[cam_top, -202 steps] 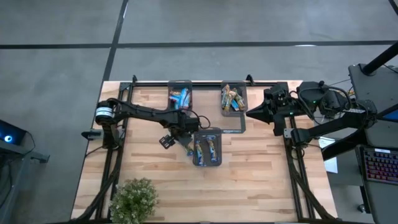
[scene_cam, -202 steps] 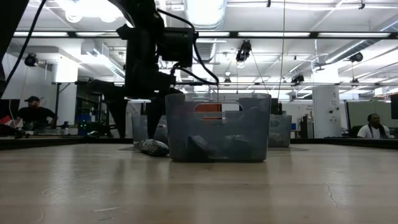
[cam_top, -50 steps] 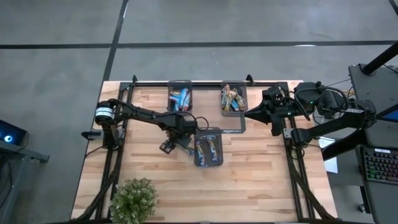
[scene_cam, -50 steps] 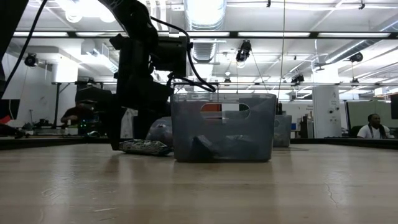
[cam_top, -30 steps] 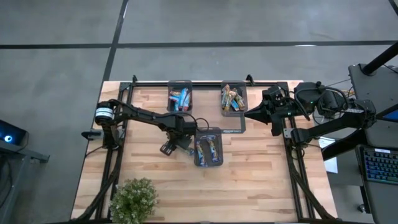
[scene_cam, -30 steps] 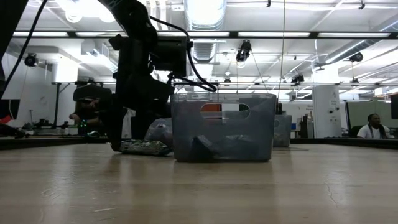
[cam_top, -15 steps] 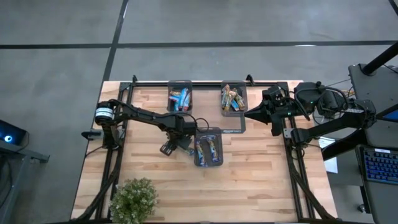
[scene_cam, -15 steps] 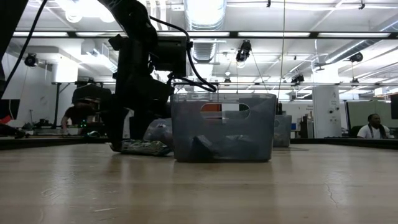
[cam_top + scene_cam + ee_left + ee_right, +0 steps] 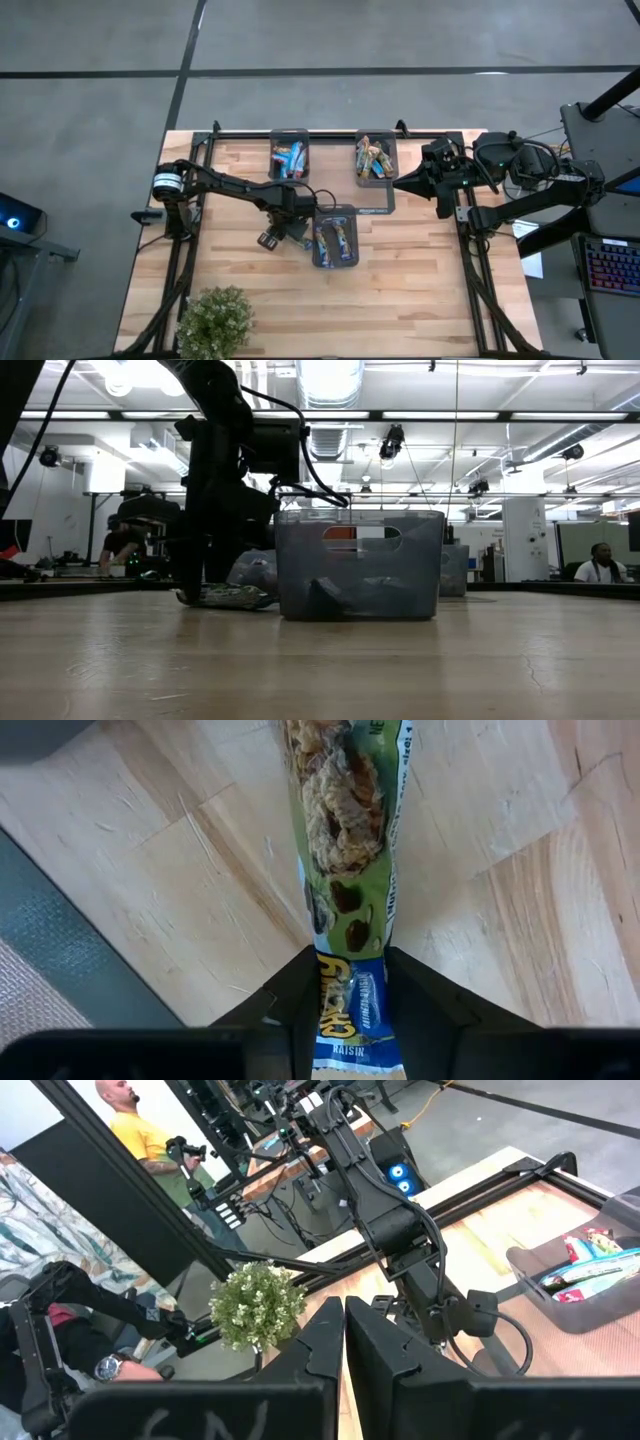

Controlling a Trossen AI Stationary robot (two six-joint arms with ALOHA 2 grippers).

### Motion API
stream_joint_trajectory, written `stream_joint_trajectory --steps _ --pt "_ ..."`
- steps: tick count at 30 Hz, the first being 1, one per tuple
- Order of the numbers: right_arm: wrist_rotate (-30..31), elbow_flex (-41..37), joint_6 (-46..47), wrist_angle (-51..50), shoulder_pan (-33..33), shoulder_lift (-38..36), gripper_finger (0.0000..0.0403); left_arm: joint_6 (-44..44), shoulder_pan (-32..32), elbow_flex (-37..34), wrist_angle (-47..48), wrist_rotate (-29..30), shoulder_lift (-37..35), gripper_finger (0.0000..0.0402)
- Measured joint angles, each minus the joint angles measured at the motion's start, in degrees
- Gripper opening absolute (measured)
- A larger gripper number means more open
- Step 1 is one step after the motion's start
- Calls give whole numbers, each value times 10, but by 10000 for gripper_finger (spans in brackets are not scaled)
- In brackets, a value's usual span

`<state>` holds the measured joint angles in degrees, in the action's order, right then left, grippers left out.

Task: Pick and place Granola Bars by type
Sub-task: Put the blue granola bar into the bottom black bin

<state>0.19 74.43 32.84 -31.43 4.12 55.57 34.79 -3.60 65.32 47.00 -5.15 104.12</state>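
A granola bar [image 9: 345, 870] in a green and blue wrapper lies flat on the wooden table just left of the near grey tray [image 9: 334, 238]; it also shows in the low view [image 9: 228, 597]. My left gripper [image 9: 350, 1010] stands over it, pointing down, part open around its blue end; in the high view it is beside the tray [image 9: 290, 228]. My right gripper [image 9: 344, 1340] is shut on nothing and waits at the table's right side [image 9: 402, 183]. More granola bars lie in the near tray and in the two far trays. My left gripper has the bar's blue end [image 9: 352, 982] between its two fingers, one on each long side. The fingers come from above, pointing down. The bar lies flat on the table, its green part reaching out beyond the fingers.
Two grey trays with bars stand at the far edge, one left [image 9: 290, 157] and one in the middle [image 9: 376, 158]. A potted plant [image 9: 215, 320] sits at the near left corner. People show in the room behind the table.
My left gripper has drawn its fingers together on either side of the bar but is not yet shut on it. The bar has stayed on the table.
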Motion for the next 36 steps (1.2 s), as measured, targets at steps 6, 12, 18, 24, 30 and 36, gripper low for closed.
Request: stream_joint_trajectory --steps 6,12,18,24,30,36 --pt "0 0 0 0 0 0 8 -5 0 0 0 0 0 85" --pt "0 0 0 0 0 0 8 -6 0 0 0 0 0 84" --pt "0 0 0 0 0 0 8 -13 0 0 4 0 0 84" --pt "0 0 0 0 0 0 8 -12 0 0 5 0 0 69" --pt "0 0 0 0 0 0 8 -15 0 7 15 0 0 62" --pt "0 0 0 0 0 0 8 -15 0 33 44 1 0 63"
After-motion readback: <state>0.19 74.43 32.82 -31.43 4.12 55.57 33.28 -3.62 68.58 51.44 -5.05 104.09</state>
